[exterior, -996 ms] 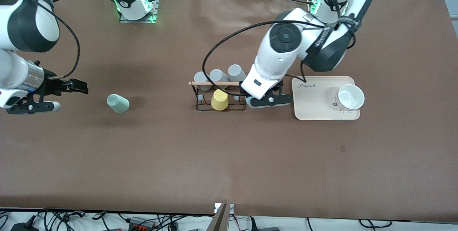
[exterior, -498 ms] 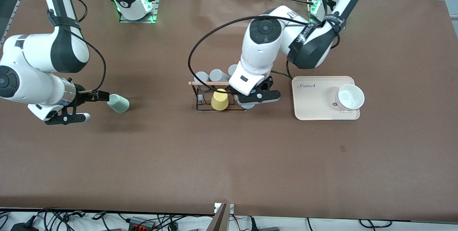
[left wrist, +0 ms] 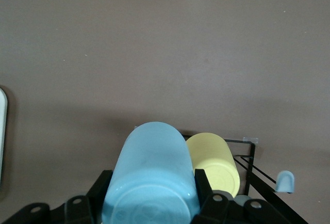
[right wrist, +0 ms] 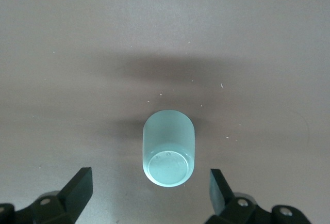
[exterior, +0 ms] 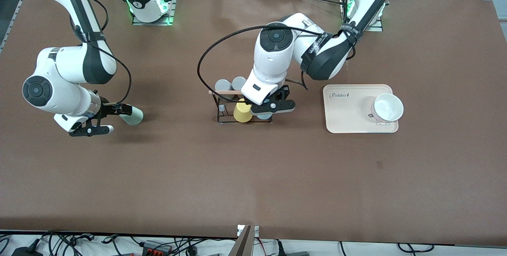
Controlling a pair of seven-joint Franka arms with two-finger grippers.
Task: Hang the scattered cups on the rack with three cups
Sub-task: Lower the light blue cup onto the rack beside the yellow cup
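Observation:
The light blue cup (left wrist: 152,177) lies sideways in my left gripper (left wrist: 153,195), which is shut on it. That gripper (exterior: 265,110) hangs over the end of the black wire rack (exterior: 220,114) nearest the tray, and the blue cup is right beside the yellow cup (exterior: 242,111) on the rack. Toward the right arm's end of the table, the mint green cup (exterior: 134,117) lies on its side. My right gripper (right wrist: 149,185) is open, with its fingers still well above that cup and not touching it.
Two grey cups (exterior: 230,84) sit at the rack's wooden rod (exterior: 220,92). A beige tray (exterior: 348,119) with a white bowl (exterior: 388,107) lies toward the left arm's end of the table.
My left gripper has carried the blue cup from beside the rack's tray end to over that end, next to the yellow cup. My right gripper has come down toward the mint cup but is still well above it.

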